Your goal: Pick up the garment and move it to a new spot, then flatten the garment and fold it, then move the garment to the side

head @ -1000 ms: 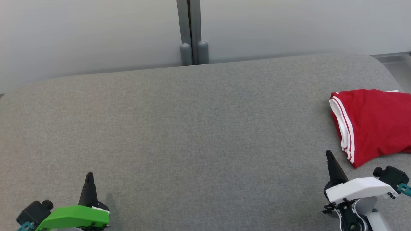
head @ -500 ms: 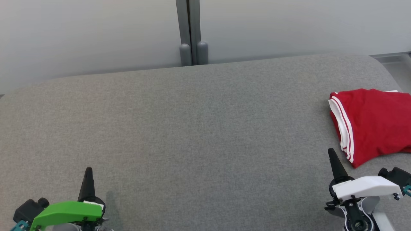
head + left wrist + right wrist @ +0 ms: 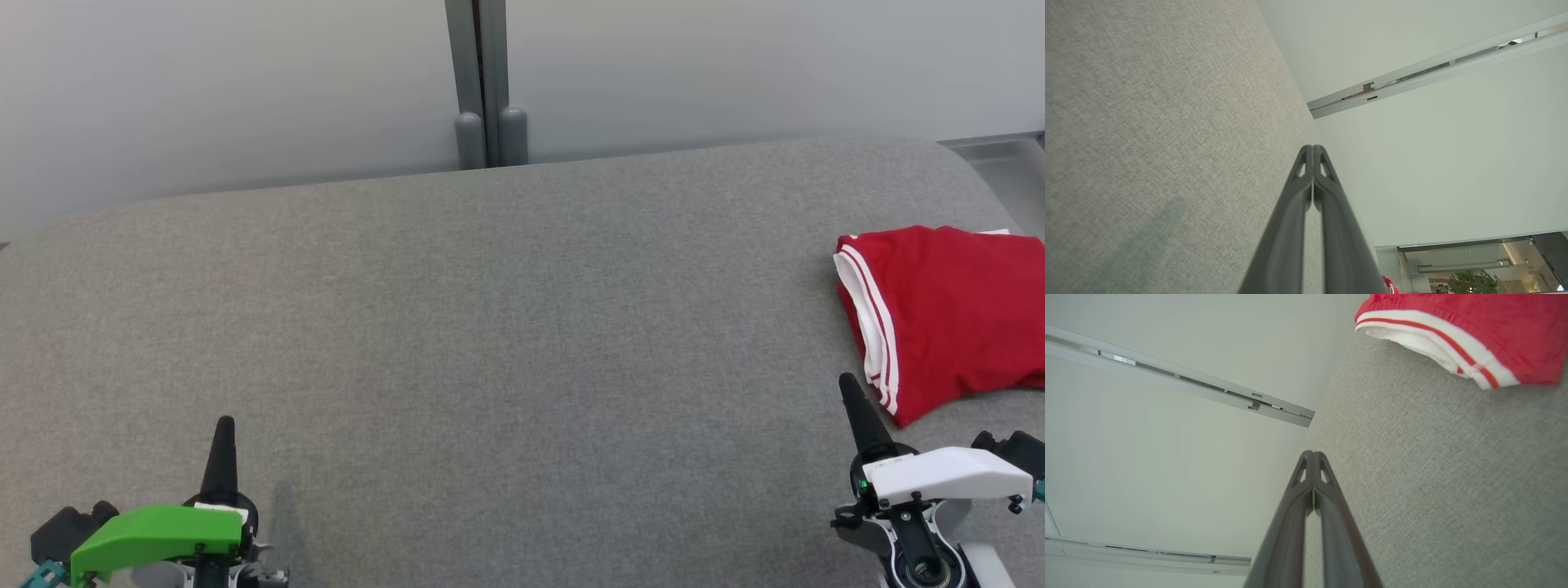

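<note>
Already folded: red garment [image 3: 947,318] at the far right

It lies on the grey cushion [image 3: 490,327], at its right side. The left gripper [image 3: 223,423] and right gripper [image 3: 849,384] have their fingers pressed together, holding nothing. The right gripper is near the garment's white-striped edge.

Grey fabric-covered surface [image 3: 490,327], pale wall panels [image 3: 204,82] behind it, a grey double post [image 3: 482,82] between them
</note>
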